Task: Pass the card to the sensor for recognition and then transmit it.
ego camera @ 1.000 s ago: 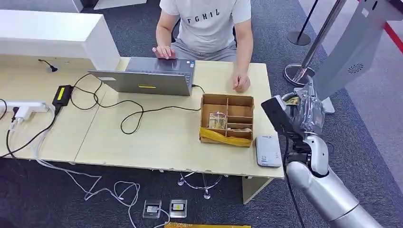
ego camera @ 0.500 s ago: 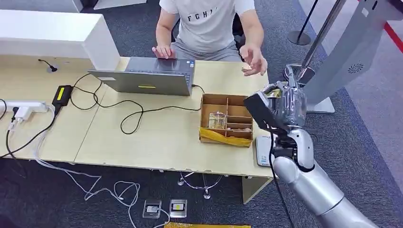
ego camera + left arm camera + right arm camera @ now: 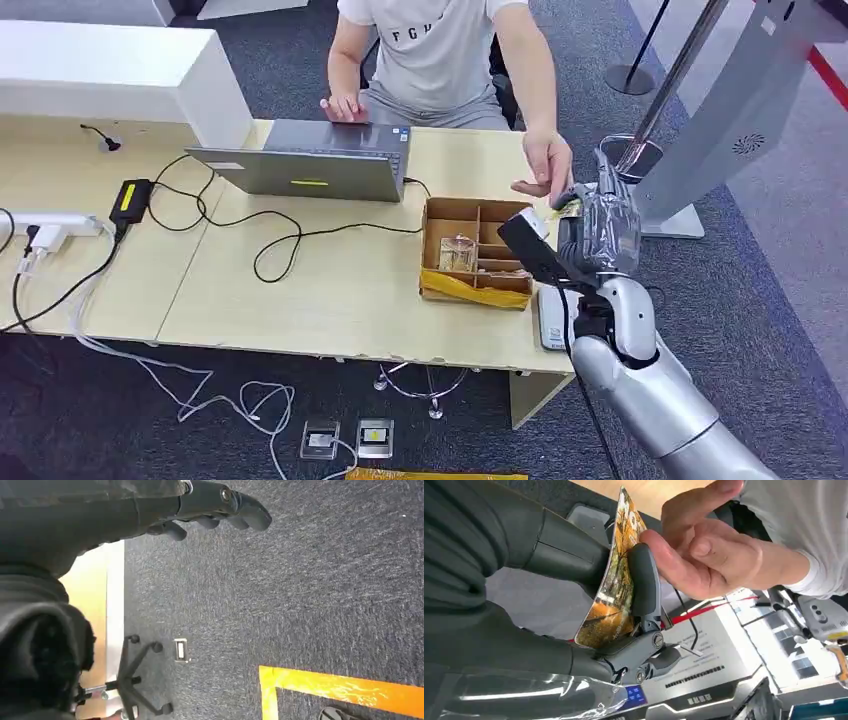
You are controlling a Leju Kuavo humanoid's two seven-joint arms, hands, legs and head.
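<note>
— The right hand (image 3: 624,605): what did it have?
— It pinched the card (image 3: 616,580) between thumb and finger, raised at the table's right edge, past the sensor (image 3: 556,318). The person's hand (image 3: 694,550) touched the card's edge.
— Which step?
— Apparently the handover; next, it should loosen once the person grips. The left hand (image 3: 220,505) hung slack, holding nothing.
</note>
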